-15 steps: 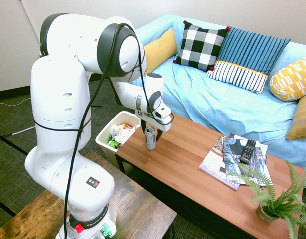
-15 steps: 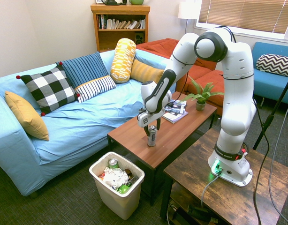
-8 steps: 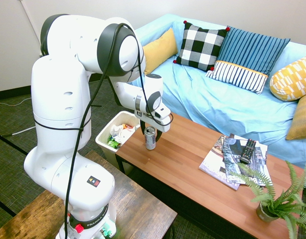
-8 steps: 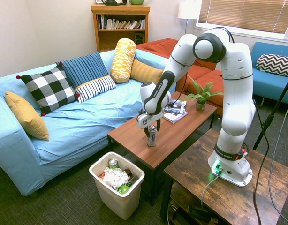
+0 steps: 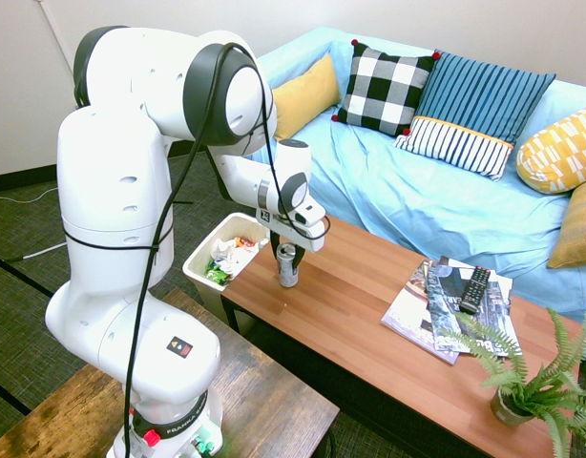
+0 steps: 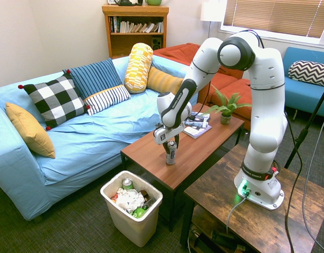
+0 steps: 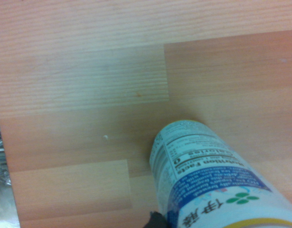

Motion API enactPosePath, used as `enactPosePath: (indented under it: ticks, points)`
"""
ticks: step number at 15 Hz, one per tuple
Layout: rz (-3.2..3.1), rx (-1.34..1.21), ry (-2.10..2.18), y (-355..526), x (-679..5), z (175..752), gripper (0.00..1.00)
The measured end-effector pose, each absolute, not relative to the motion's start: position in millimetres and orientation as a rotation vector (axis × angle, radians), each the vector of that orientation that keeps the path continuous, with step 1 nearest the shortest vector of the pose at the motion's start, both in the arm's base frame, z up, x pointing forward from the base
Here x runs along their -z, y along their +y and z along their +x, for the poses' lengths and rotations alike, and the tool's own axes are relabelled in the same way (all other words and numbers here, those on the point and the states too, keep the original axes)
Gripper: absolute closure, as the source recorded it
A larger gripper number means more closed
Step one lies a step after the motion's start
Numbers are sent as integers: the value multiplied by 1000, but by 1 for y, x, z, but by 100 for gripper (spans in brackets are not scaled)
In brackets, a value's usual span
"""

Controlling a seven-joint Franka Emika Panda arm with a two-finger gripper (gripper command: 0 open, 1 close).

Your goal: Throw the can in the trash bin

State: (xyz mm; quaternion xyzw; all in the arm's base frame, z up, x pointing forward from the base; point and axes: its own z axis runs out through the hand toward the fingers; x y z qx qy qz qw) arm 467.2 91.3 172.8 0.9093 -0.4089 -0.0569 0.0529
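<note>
The slim silver can (image 5: 287,270) (image 6: 171,155) stands upright on the near-left end of the brown coffee table (image 5: 360,334). My gripper (image 5: 287,260) (image 6: 170,149) has come down over it from above and sits around its upper part. The can's printed label (image 7: 208,180) fills the lower right of the wrist view, with table wood behind it. The white trash bin (image 5: 198,260) (image 6: 131,226) stands on the floor just beyond that end of the table, holding white, green and orange rubbish.
Magazines (image 5: 427,305) with a black remote (image 5: 475,286) lie mid-table and a potted fern (image 5: 532,382) stands at the far end. A blue sofa (image 5: 417,191) with cushions runs along the table. The arm's dark wooden table (image 5: 245,401) is beside it.
The gripper has shifted slightly and settled lower around the can. The can still stands at the same spot on the table.
</note>
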Motion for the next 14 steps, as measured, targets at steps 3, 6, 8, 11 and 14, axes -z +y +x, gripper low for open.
enactPosePath:
  ticks: [3,6,8,11,14]
  points:
    - [2764,174,-1242,91,-176,469,100]
    - [2775,151,-1231,97,-196,478,100]
    - [2792,91,-1190,120,-224,486,100]
    - [2819,-12,-1090,193,-265,485,100]
    - [2834,-99,-956,292,-274,464,100]
